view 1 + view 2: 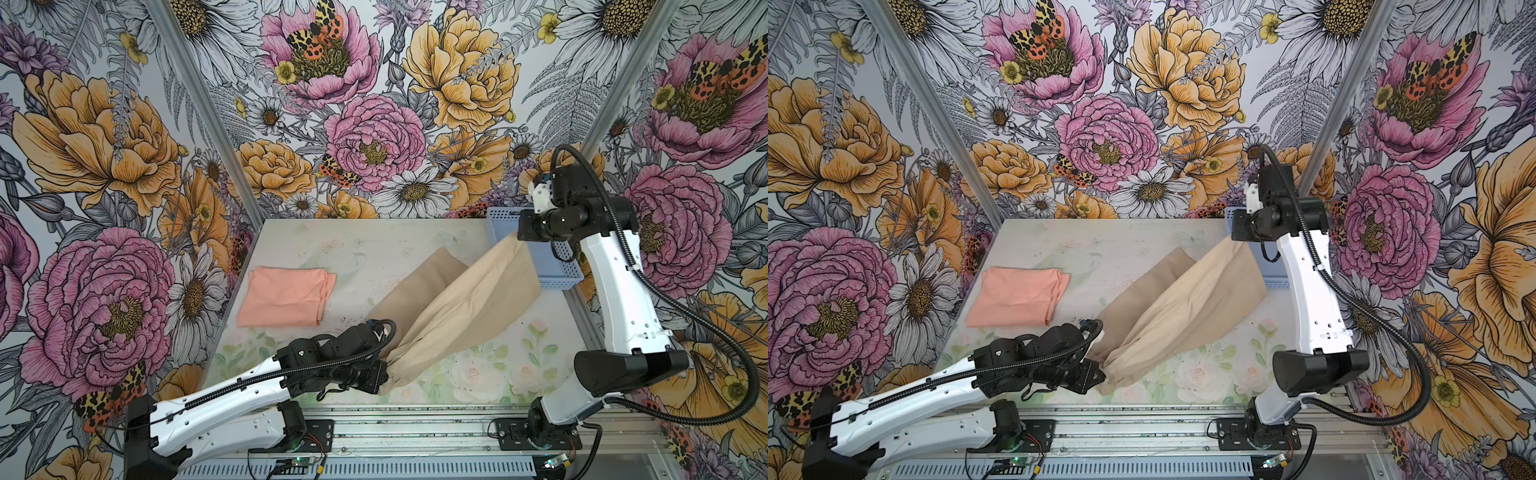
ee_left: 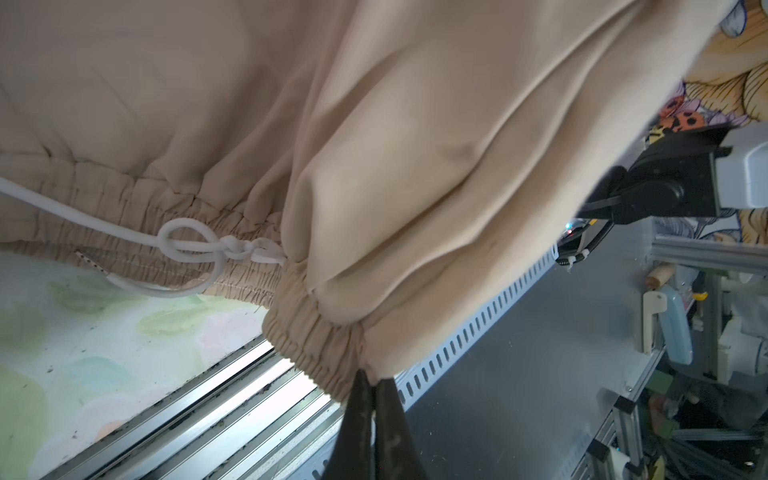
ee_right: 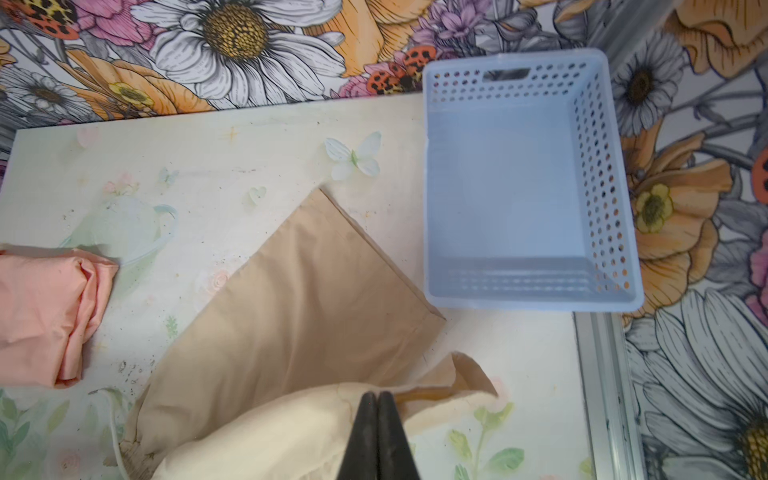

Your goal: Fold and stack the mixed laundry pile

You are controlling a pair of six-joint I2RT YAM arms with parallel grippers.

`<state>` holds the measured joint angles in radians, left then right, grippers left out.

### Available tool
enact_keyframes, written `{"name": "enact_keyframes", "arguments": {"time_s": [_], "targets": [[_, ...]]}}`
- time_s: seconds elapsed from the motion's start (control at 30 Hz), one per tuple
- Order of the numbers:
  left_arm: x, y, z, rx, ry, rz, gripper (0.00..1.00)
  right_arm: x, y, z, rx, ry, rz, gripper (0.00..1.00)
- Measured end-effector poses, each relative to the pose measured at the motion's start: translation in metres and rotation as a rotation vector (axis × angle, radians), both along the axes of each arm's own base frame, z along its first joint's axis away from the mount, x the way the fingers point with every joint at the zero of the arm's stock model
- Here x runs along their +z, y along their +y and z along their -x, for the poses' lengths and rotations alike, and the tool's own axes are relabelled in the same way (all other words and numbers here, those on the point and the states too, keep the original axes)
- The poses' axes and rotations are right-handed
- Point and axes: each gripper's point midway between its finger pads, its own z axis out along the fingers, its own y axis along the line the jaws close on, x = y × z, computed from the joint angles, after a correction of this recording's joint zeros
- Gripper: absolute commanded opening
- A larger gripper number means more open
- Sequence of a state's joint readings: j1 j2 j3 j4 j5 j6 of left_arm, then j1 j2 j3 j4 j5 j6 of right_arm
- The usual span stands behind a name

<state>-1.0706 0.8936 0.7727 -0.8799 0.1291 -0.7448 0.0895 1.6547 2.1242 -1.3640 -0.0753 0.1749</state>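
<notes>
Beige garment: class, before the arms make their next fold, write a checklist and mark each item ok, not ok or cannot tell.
1. Left gripper shut on the beige garment at its waistband: ok.
2. Right gripper shut on the lifted leg at its hem: ok.
3. Both legs laid together: not ok; one lies on the table, one is lifted.
4. White drawstring tucked away: not ok; it hangs outside the waistband.
5. Salmon T-shirt folded, apart from the garment: ok.
6. Lifted leg clear of the blue basket: cannot tell.

Light blue perforated plastic basket (image 3: 602, 187): upright, far right corner | pale floral-printed surface (image 1: 332, 245): beneath it | bold flower-patterned walls (image 1: 374, 104): around
</notes>
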Motion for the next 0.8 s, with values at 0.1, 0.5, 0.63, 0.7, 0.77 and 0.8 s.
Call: {"name": "enact_keyframes", "arguments": {"time_s": [0.1, 0.5, 0.63, 0.7, 0.77, 0.8], "targets": [[-0.011, 0.015, -0.012, 0.115, 0.026, 0.011, 0.0, -0.009, 0.028, -0.041, 0.057, 0.007, 0.001, 0.0], [-0.057, 0.054, -0.05, 0.383, 0.146, -0.05, 0.0, -0.162, 0.077, -0.138, 0.112, 0.262, 0.033, 0.0], [-0.057, 0.061, -0.058, 0.414, 0.154, -0.042, 0.0, -0.167, 0.079, -0.143, 0.11, 0.257, 0.023, 0.0], [-0.06, 0.063, -0.062, 0.421, 0.159, -0.048, 0.0, -0.163, 0.081, -0.148, 0.109, 0.234, 0.016, 0.0], [-0.065, 0.064, -0.064, 0.426, 0.172, -0.064, 0.0, -0.16, 0.083, -0.151, 0.114, 0.216, 0.006, 0.0], [-0.068, 0.065, -0.065, 0.429, 0.179, -0.072, 0.0, -0.159, 0.085, -0.152, 0.116, 0.213, 0.0, 0.0]]}}
